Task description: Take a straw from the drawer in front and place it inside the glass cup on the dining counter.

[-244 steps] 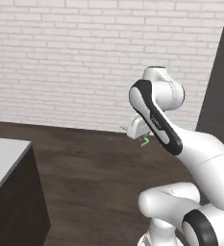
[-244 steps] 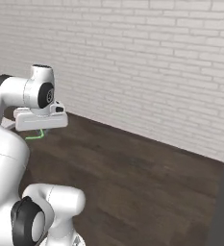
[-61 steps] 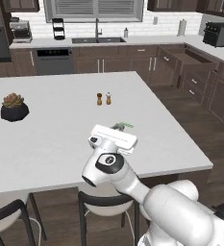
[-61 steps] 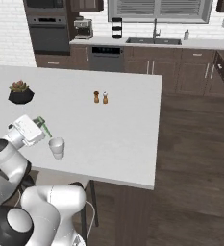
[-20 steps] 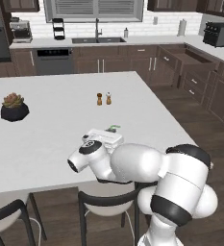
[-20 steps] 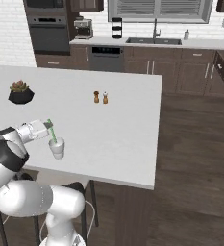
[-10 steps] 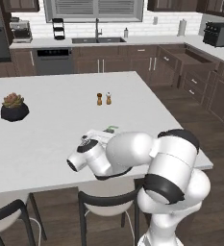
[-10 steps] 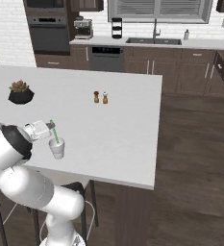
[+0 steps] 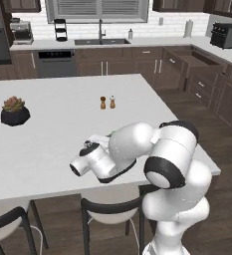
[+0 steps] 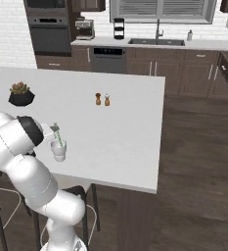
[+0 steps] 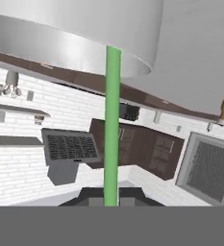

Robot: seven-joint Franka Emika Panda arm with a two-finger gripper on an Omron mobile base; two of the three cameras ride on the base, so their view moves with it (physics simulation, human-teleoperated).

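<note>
The hand (image 10: 53, 130) is gripping the green straw (image 10: 58, 137), fingers clamped on its upper part. The straw is standing near upright, lower end inside the glass cup (image 10: 59, 150), which is sitting on the white worktop (image 10: 125, 127) near its front edge.

Bare dining counter (image 10: 125, 127) all round glass cup (image 10: 59, 150); shakers (image 10: 102, 99) and plant pot (image 10: 21, 94) well apart.
</note>
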